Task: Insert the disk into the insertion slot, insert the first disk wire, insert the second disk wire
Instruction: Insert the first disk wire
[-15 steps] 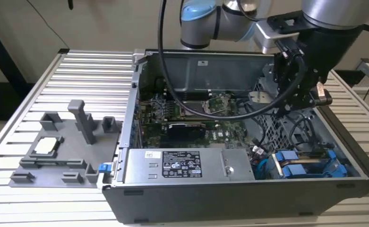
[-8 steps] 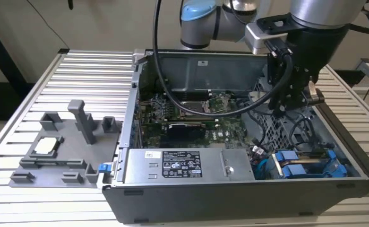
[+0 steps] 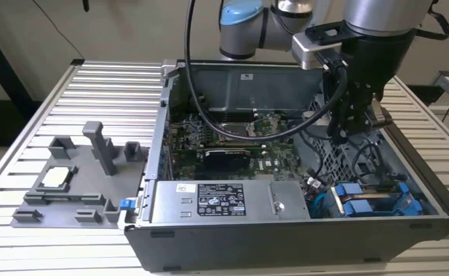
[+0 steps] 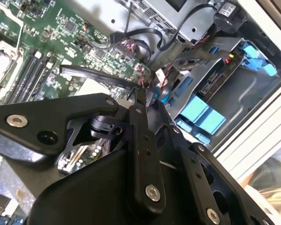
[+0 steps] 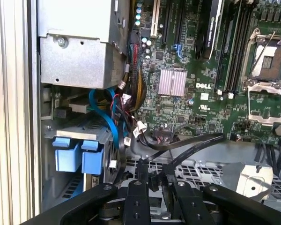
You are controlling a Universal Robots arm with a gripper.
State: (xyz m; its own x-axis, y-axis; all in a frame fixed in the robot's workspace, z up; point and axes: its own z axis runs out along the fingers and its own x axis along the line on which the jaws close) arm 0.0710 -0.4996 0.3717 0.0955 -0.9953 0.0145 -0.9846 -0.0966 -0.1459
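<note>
Gripper: I see my gripper (image 3: 345, 133) lowered into the open computer case (image 3: 157, 172), between the motherboard and the drive end of the case.

Fingers: in the first wrist view the fingers (image 5: 141, 183) are drawn close together around the dark end of a black disk wire (image 5: 192, 147), but not yet closed on it.

Black disk wire: a flat black strip that runs from the fingertips out across the edge of the motherboard. In the second wrist view the same wire (image 4: 93, 75) leads straight to the tip of the gripper (image 4: 141, 96).

Disk: well off to one side of the fingers and not touching them. It sits in the bay, and I can make out its blue carrier tabs (image 5: 68, 157) at the mouth.

Insertion slot: the grey bay with blue rails (image 3: 408, 204), in the corner of the case nearest the fingers. Its grey wall (image 5: 79, 129) lies just over the blue tabs.

Perforated cage: grey punched metal (image 5: 201, 171) directly under the fingertips. I cannot tell whether they touch it.

Motherboard: green board (image 5: 178, 108) ahead of the fingertips, with a small ribbed heatsink (image 5: 172, 82) on it.

Loose wiring: a bundle of red, black and blue leads (image 5: 119, 112) between the fingers and the disk.

Power-supply box: silver and labelled (image 3: 213, 201), beyond the disk from the fingers.

Grey fixture tray: on the slatted table (image 3: 93, 86) outside the case, well apart from the fingers (image 3: 75, 184).
</note>
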